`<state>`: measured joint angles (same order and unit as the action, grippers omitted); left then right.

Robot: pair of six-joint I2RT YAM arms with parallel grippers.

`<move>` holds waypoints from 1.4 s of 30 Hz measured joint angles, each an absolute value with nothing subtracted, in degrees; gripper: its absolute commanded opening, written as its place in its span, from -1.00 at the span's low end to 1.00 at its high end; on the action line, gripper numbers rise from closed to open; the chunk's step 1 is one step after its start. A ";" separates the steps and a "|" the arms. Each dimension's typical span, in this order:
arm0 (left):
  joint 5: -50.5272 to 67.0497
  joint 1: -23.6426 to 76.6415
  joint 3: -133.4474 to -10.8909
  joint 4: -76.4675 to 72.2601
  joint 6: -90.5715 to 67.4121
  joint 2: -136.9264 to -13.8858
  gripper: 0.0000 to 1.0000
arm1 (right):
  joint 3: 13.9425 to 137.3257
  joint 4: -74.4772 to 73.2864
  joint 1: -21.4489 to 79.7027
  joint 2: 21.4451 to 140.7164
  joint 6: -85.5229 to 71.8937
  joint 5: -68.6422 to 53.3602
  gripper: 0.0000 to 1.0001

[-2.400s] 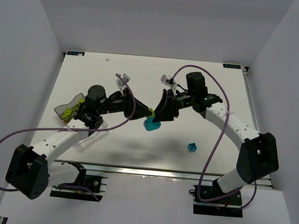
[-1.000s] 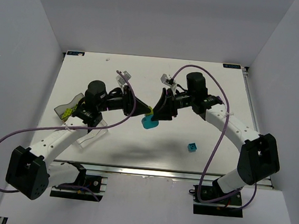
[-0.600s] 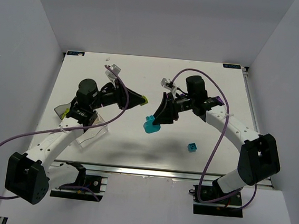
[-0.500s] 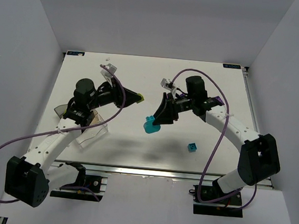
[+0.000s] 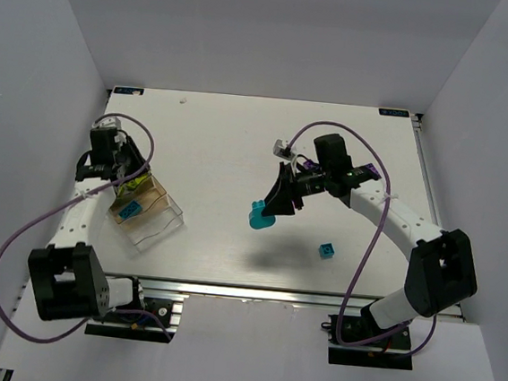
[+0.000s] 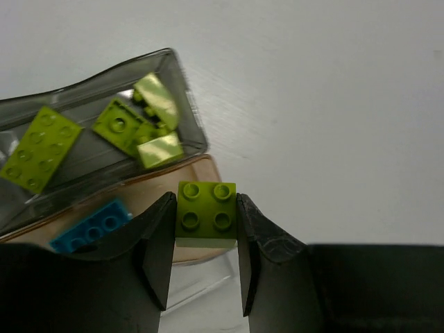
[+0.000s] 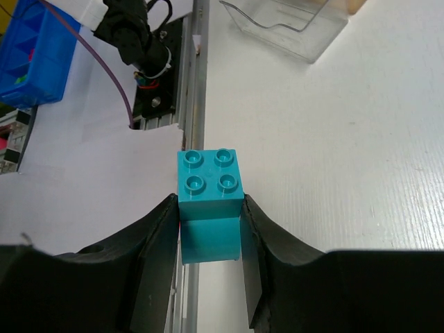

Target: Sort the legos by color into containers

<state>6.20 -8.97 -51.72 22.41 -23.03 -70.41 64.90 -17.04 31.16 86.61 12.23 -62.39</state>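
My left gripper (image 5: pixel 123 178) is shut on a lime green 2x2 lego (image 6: pixel 206 214) and holds it over the clear container (image 5: pixel 165 222) at the table's left. In the left wrist view its grey compartment (image 6: pixel 83 111) holds several lime legos (image 6: pixel 41 149), and its tan compartment holds a cyan lego (image 6: pixel 90 225). The held lego hangs over the tan compartment's edge. My right gripper (image 5: pixel 268 208) is shut on a tall cyan lego (image 7: pixel 210 201) above the table's middle. A small cyan lego (image 5: pixel 326 250) lies on the table near the front right.
The right wrist view shows the container's clear corner (image 7: pixel 291 24), the table's front rail (image 7: pixel 198 104) and a blue bin (image 7: pixel 35 55) beyond it. White walls enclose the table on three sides.
My left arm swung from the table's middle to the far left, carrying the lime lego to above the container. My right gripper, still holding the cyan lego, shifted slightly nearer.
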 measured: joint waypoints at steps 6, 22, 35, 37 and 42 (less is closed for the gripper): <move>-3.11 -10.59 -55.94 28.08 -21.56 -78.19 -1.00 | 64.90 -18.35 31.16 85.80 13.85 -60.14 -1.00; -12.32 -12.27 -57.52 26.63 -21.23 -84.20 0.67 | 64.69 -18.33 31.16 84.58 14.83 -58.43 -1.00; 4.34 -9.52 -50.92 21.93 -26.09 -69.21 0.55 | 64.71 -11.18 31.09 85.52 -0.16 -57.74 -1.00; 13.58 -7.92 -47.75 16.73 -28.42 -65.91 0.67 | 64.49 -7.01 30.79 86.24 -6.52 -58.00 -1.00; 32.10 -1.63 -38.52 -1.26 -37.15 -62.02 0.78 | 61.67 8.23 28.77 88.53 -26.98 -60.73 -1.00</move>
<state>32.10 -1.63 -38.52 -1.26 -37.15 -62.02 61.67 8.23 28.77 88.53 -26.98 -60.73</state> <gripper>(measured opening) 0.876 0.426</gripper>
